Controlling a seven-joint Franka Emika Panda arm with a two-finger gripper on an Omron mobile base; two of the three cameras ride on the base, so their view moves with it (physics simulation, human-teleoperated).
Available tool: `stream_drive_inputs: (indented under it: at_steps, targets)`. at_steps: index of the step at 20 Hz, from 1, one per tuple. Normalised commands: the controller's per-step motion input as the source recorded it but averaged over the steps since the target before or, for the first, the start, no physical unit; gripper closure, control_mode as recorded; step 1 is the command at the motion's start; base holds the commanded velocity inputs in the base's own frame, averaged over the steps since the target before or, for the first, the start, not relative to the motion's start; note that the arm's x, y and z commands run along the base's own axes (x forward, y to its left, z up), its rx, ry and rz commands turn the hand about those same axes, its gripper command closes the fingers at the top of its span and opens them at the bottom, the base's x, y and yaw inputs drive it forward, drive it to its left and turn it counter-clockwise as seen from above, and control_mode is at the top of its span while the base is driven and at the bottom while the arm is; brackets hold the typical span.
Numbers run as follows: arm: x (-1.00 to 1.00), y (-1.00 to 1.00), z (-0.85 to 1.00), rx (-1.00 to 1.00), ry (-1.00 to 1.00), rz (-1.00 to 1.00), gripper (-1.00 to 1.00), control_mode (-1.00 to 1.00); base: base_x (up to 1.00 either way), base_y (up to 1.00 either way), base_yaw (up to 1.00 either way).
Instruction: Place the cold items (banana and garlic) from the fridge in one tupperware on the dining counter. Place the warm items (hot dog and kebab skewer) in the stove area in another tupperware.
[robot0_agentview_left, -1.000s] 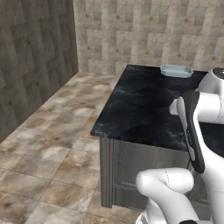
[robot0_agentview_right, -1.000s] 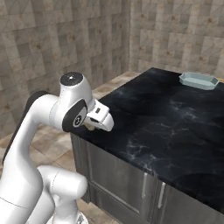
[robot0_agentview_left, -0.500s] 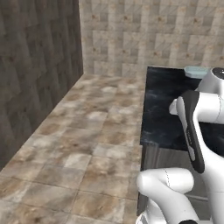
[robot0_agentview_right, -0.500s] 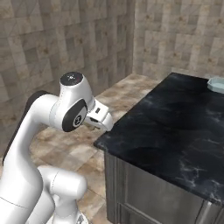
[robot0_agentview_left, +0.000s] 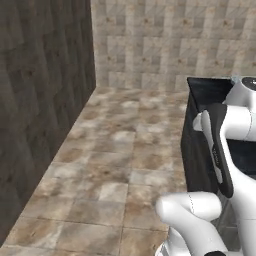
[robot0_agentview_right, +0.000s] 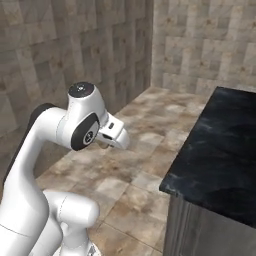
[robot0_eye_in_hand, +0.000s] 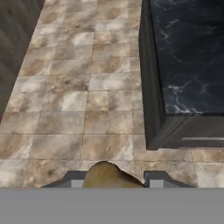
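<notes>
Brown and rounded, a food item (robot0_eye_in_hand: 107, 176) I cannot identify sits clenched between the gripper's (robot0_eye_in_hand: 114, 178) fingertips above the tiled floor (robot0_eye_in_hand: 78, 100), just beside the dining counter's (robot0_eye_in_hand: 188, 65) black marble corner.

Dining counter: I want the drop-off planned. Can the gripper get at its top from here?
Probably yes: the dining counter top looks bare beside the arm, though the gripper already carries something brownish.
</notes>
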Motion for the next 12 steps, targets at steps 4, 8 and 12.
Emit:
stream_drive_inputs:
  at_steps: [4, 8, 12]
  targets:
    - [0.00, 0.00, 0.00, 0.00, 0.00, 0.00, 1.00, 1.00, 0.78, 0.99, -0.41]
    - [0.00, 0.00, 0.00, 0.00, 0.00, 0.00, 1.00, 1.00, 0.83, 0.89, -0.51]
    - [0.00, 0.00, 0.00, 0.00, 0.00, 0.00, 1.00, 1.00, 0.85, 0.79, -0.56]
